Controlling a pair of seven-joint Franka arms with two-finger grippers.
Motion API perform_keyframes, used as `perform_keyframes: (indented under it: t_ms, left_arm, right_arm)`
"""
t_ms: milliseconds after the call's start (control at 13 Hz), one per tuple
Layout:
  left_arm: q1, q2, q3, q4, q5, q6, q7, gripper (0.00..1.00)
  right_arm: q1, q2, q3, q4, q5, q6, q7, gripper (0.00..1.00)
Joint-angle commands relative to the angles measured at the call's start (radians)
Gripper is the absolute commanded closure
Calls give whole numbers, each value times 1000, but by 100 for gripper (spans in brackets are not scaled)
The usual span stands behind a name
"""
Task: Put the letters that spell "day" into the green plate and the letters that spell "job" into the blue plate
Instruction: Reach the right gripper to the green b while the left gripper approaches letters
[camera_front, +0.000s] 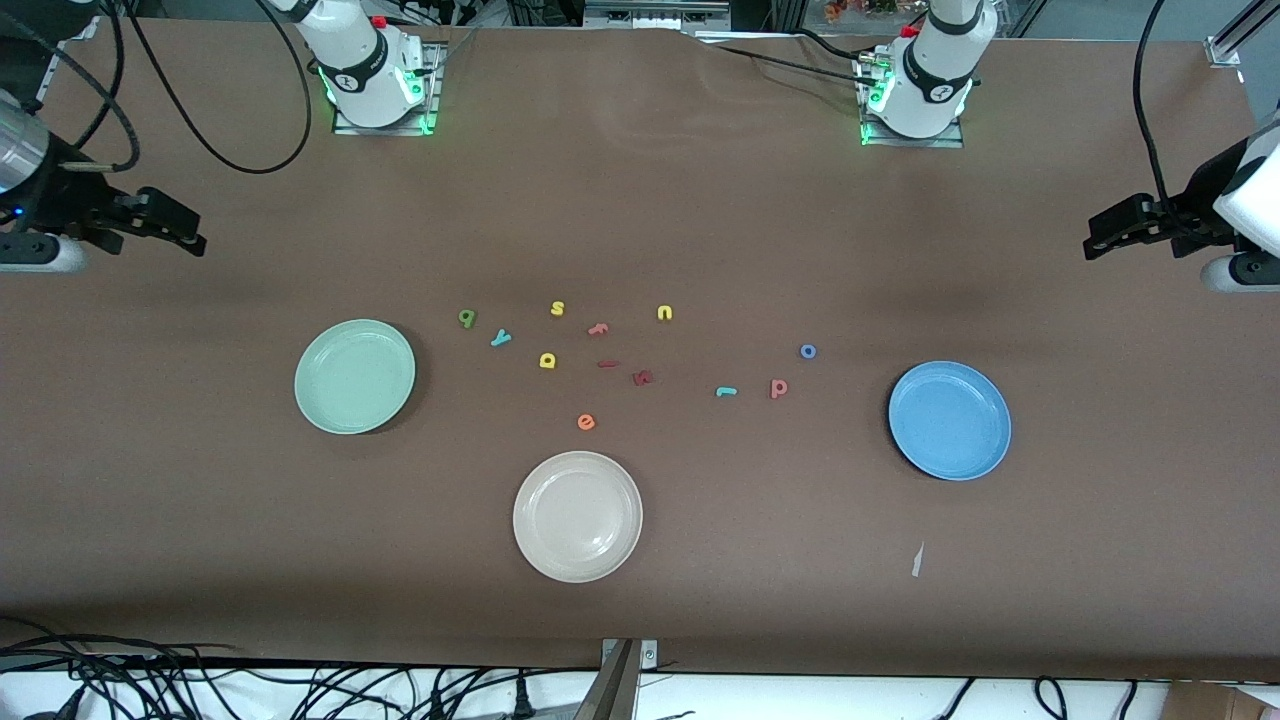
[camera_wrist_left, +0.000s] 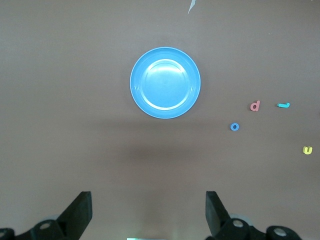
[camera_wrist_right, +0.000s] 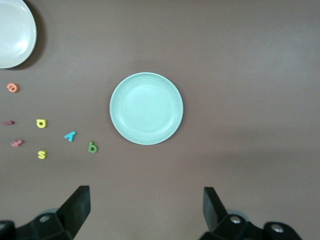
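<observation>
The green plate (camera_front: 355, 376) (camera_wrist_right: 146, 108) lies toward the right arm's end and the blue plate (camera_front: 949, 420) (camera_wrist_left: 165, 82) toward the left arm's end. Between them lie the dark green letter (camera_front: 467, 318) (camera_wrist_right: 92, 147), teal "y" (camera_front: 500, 338) (camera_wrist_right: 70, 136) and yellow round letter (camera_front: 547, 360) (camera_wrist_right: 41, 123). Closer to the blue plate are the blue "o" (camera_front: 808, 351) (camera_wrist_left: 234, 127), salmon "d" (camera_front: 778, 388) (camera_wrist_left: 255, 106) and teal "j" (camera_front: 726, 391) (camera_wrist_left: 283, 105). My right gripper (camera_front: 190, 232) (camera_wrist_right: 146, 200) hovers open and empty over its table end. My left gripper (camera_front: 1095, 235) (camera_wrist_left: 148, 202) does the same over the other end.
A cream-white plate (camera_front: 577, 516) (camera_wrist_right: 12, 30) sits nearer the front camera than the letters. Other letters lie mixed in: yellow "s" (camera_front: 557, 308), yellow "u" (camera_front: 664, 313), salmon letter (camera_front: 598, 328), two dark red pieces (camera_front: 642, 377), orange "e" (camera_front: 586, 422). A paper scrap (camera_front: 916, 560) lies near the blue plate.
</observation>
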Motion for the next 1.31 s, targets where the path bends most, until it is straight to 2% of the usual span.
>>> perform_keyframes:
  t_ms: [0, 231, 462, 769, 923, 1231]
  left_arm:
    - [-6, 7, 3, 27, 23, -21, 0, 0]
    - [-6, 7, 3, 27, 23, -21, -2, 0]
    - [-6, 7, 1, 27, 23, -21, -2, 0]
    - [-6, 7, 1, 27, 20, -21, -2, 0]
    - [-6, 7, 0, 27, 18, -21, -2, 0]
    - [-12, 8, -32, 28, 20, -16, -2, 0]
  right_arm:
    - [-3, -20, 48, -27, 13, -1, 125, 0]
    - [-3, -22, 120, -39, 12, -3, 292, 0]
    - [-3, -25, 192, -97, 0, 19, 420, 0]
    - [-3, -48, 276, -217, -19, 163, 616, 0]
    - [-3, -40, 286, -278, -19, 175, 627, 0]
    - [-3, -34, 318, -429, -20, 302, 629, 0]
